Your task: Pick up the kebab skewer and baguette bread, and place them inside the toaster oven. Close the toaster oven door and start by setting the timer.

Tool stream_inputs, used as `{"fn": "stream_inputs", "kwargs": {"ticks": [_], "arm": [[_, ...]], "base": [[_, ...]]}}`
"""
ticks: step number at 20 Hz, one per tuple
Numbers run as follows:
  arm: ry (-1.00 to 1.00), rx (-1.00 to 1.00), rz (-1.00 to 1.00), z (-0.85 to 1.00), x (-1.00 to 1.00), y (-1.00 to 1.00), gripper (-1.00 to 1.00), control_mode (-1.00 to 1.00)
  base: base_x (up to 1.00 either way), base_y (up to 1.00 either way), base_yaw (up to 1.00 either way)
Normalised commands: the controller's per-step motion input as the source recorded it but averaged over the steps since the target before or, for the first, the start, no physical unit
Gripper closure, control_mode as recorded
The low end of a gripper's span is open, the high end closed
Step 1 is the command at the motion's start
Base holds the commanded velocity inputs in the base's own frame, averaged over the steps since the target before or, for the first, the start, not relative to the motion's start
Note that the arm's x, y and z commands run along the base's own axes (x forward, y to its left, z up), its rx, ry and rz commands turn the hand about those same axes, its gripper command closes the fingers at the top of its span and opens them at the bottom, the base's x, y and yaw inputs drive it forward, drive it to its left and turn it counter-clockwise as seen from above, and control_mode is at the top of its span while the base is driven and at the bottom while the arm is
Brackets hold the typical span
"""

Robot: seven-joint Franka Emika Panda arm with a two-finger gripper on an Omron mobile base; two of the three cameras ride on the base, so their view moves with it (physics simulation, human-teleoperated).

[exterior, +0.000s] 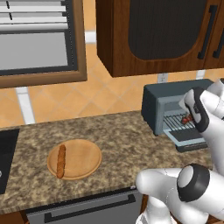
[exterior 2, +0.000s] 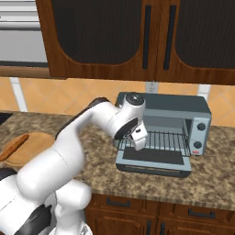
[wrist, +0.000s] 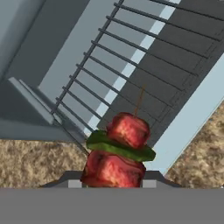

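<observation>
Hovering at the open toaster oven [exterior 2: 200, 108], the gripper [wrist: 113, 181] is clamped on the kebab skewer [wrist: 119, 151] just above the wire rack [wrist: 131, 65]. Best lowered flat and well inside. Baguette bread [exterior: 61, 161] waits on the plate [exterior: 85, 159].

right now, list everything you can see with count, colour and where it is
skewer: one, red chunks with a green slice, held in the gripper over the oven's rack
baguette: one, orange-brown, lying on the plate's left side
plate: one, light wood, on the counter left of the oven
oven: one, grey-blue, on the counter against the wall
door: one, grey-blue frame, folded down open
rack: one, dark wire, inside the oven
counter: one, speckled brown stone
cabinets: dark wood, above the oven
gripper: one, white with dark tips, shut on the skewer at the oven's mouth
</observation>
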Motion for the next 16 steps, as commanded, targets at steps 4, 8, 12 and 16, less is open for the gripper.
{"fn": "stream_inputs", "kwargs": {"ticks": [4,8,12,16], "arm": [[-0.14,0.00,-0.11,0.00,0.15,-0.71,1.00,-1.00],[-0.04,0.00,0.00,0.00,0.42,-0.45,1.00,-1.00],[0.00,0.00,0.00,-0.04,0.46,-0.37,1.00,-1.00],[-0.01,0.00,0.00,-0.15,0.40,-0.18,1.00,-1.00]], "base": [[0.00,0.00,0.00],[0.00,0.00,0.00],[0.00,0.00,0.00],[0.00,0.00,0.00]]}}
